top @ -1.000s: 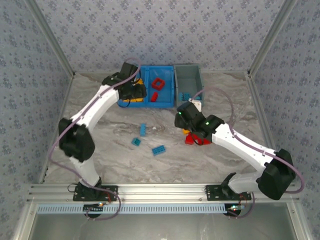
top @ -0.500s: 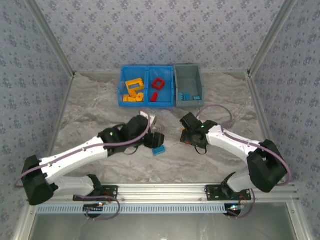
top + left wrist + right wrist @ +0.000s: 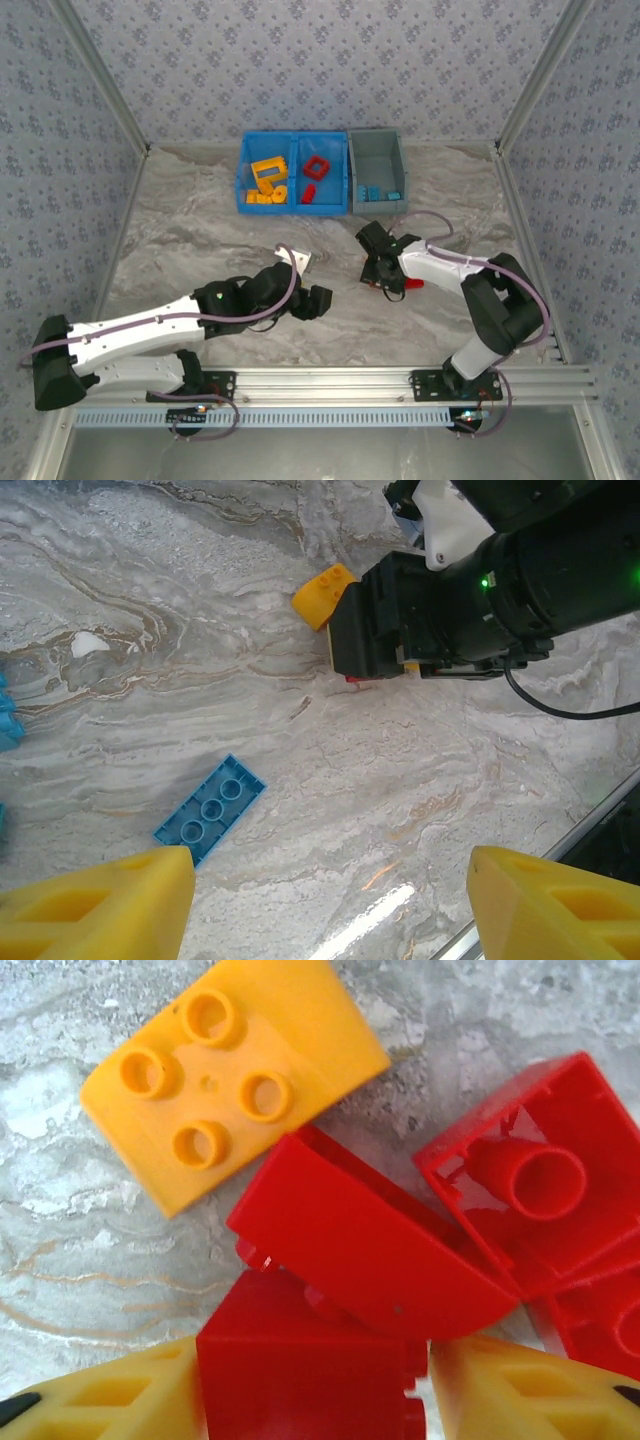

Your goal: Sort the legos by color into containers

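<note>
Left arm (image 3: pixel 150 325) lies low, forearm running from 8 o'clock in toward mid-surface. Right arm (image 3: pixel 440 265) is folded, elbow at 4 o'clock, forearm reaching back toward centre, wrist pitched down.

Surface (image 3: pixel 200 230) is grey marbled stone pattern, with patterned walls on three sides. Containers (image 3: pixel 290 208) sit at 12 o'clock: yellow-orange legos (image 3: pixel 265 180) in the left blue bin, red legos (image 3: pixel 316 170) in the middle one, blue legos (image 3: pixel 372 190) in the grey bin (image 3: pixel 378 150).

I read the left jaws as spread wide, with nothing between the yellow fingertips (image 3: pixel 120 900). A flat blue brick (image 3: pixel 210 808) lies just beyond them at 11 o'clock.

The right jaws pinch a red brick (image 3: pixel 300 1375), which meets both pads. Just past it at 12 o'clock lie a red sloped brick (image 3: pixel 370 1250), an upturned red brick (image 3: pixel 530 1190) and an orange four-stud brick (image 3: pixel 225 1070), packed close together.
</note>
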{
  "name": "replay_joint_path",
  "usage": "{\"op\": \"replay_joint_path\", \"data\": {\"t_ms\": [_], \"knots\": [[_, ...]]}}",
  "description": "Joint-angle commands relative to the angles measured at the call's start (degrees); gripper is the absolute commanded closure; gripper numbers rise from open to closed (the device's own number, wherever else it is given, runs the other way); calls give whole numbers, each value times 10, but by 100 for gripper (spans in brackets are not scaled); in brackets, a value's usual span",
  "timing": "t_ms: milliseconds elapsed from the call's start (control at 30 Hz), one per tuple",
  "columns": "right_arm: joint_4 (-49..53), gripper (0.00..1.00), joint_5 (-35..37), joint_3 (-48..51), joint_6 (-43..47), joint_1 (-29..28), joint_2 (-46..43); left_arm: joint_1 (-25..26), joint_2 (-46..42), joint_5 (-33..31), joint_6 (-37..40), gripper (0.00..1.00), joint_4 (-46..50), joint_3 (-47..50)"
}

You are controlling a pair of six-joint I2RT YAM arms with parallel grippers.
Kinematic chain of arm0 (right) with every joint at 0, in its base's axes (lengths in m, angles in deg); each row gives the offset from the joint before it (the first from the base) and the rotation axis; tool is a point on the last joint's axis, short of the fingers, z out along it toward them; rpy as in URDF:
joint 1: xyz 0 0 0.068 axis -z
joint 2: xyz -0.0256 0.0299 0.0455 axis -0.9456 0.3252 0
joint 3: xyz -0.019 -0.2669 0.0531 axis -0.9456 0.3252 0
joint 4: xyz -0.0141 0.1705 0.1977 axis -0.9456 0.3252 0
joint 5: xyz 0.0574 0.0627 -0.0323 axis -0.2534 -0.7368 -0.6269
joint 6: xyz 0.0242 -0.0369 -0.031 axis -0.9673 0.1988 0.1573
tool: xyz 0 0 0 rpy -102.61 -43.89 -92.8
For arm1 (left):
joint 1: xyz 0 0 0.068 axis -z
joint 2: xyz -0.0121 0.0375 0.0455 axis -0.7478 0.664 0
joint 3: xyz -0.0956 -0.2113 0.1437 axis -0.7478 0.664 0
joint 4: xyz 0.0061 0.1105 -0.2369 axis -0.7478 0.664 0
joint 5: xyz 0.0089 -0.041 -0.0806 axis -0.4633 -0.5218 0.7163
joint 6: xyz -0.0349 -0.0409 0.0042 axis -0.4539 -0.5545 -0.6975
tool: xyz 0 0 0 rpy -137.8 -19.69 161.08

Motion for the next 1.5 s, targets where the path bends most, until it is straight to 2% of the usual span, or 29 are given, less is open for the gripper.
{"op": "replay_joint_path", "data": {"t_ms": [0,100,233,367,467,633,833,1167,1233,1367,1467], "knots": [[6,54,2,-17,14,1,9,7,-17,-19,-1,28,-8,-11],[21,62,25,-33,19,-24,-11,10,-30,-36,-3,28,-2,-15],[66,62,62,-116,40,-78,-25,16,-55,-94,-13,28,20,-24],[76,61,67,-236,85,-79,29,17,-72,-181,-39,28,71,-40],[79,62,71,-335,126,-61,102,16,-69,-229,-58,28,118,-65],[88,62,58,-502,186,-31,229,16,-61,-237,-66,28,129,-77],[129,63,82,-679,223,-13,369,16,-53,-242,-58,29,139,-88],[173,60,66,-835,241,10,500,15,-42,-226,-58,28,139,-89],[177,56,61,-832,239,13,501,15,-41,-224,-56,29,138,-90],[177,39,63,-828,246,6,488,15,-38,-220,-49,28,141,-100],[171,34,67,-827,258,-2,457,15,-30,-217,-42,28,150,-113]]}}
